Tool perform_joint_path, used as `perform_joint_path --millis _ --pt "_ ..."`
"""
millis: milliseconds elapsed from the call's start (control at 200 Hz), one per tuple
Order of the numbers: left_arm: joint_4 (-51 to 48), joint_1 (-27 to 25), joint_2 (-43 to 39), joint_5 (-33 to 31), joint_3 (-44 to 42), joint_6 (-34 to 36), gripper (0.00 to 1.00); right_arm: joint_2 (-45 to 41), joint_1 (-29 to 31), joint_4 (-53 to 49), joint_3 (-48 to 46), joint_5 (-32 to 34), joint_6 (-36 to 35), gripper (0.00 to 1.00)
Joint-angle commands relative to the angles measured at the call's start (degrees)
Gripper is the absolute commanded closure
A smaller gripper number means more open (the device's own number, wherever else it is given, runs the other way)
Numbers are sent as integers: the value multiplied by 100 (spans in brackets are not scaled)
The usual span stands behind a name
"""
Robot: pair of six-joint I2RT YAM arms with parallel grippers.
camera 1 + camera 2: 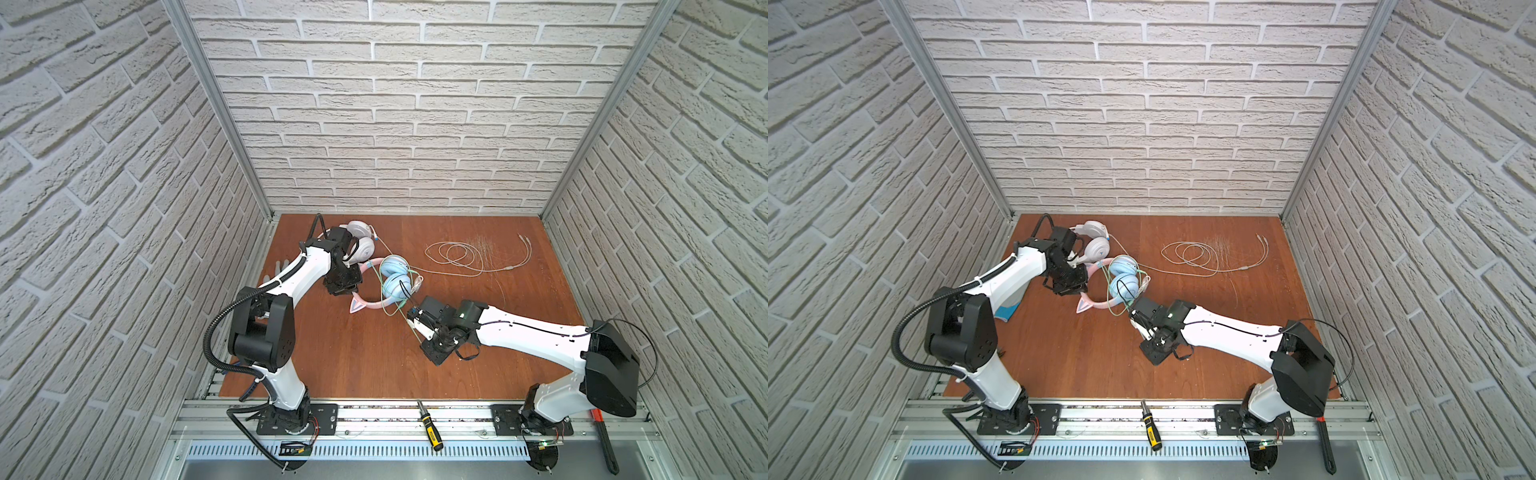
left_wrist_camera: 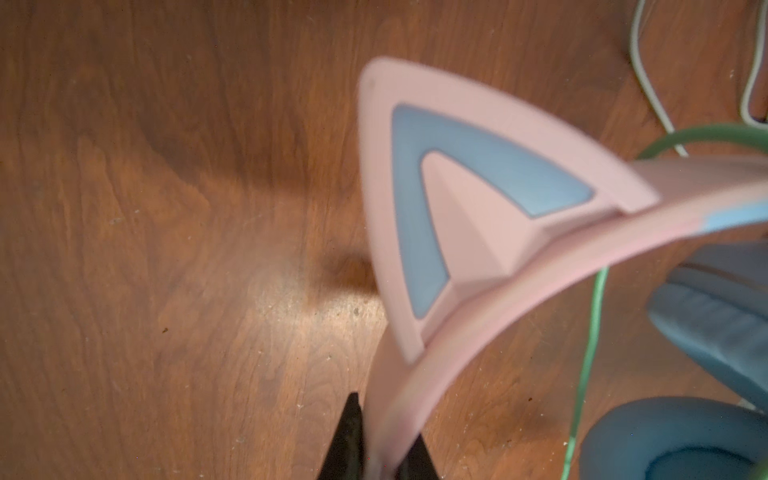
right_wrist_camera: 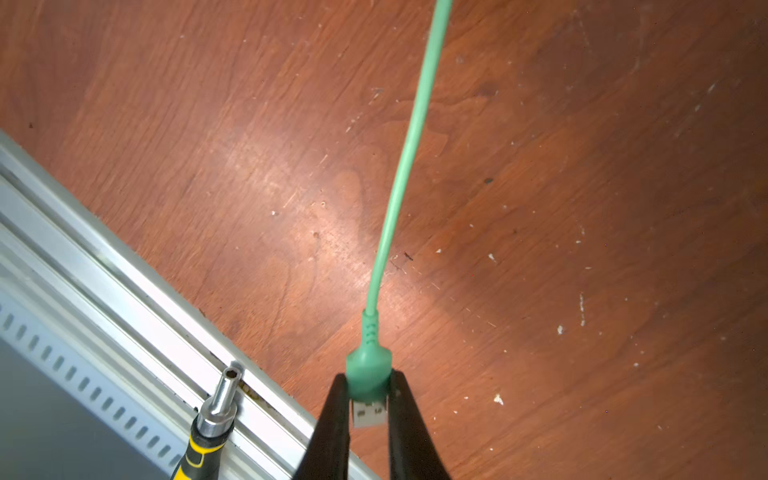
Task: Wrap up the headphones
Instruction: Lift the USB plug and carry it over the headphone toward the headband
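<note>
Left fingers [image 2: 347,440] gripped the pink band [image 2: 457,332] of the cat-ear headphones [image 1: 392,274], at four o'clock from the white pair [image 1: 361,243]; right fingers [image 3: 332,424] pinched the green plug [image 3: 369,374]. Overpulling could slip that plug free.

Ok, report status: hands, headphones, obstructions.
Left hand shut on pink headband. Right hand shut on green USB plug. White cable lies loose alongside.
</note>
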Motion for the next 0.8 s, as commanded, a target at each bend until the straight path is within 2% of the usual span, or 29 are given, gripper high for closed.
perform_joint_path --millis 0,175,360,610,795 --pt "225 93 -7 -270 261 -220 100 -311 130 -433 107 -408 -484 94" --pt "177 59 13 -452 233 -214 100 -445 157 -470 301 -818 -1122 94" --pt "93 -151 86 -581 263 -194 100 -52 149 -719 885 -1105 -1684 94" --pt "13 -607 201 -813 153 -176 100 443 -194 -666 1786 -1263 -1852 94" --pt "97 -797 179 -888 -36 -204 100 653 -644 -396 2222 -1634 -1740 94"
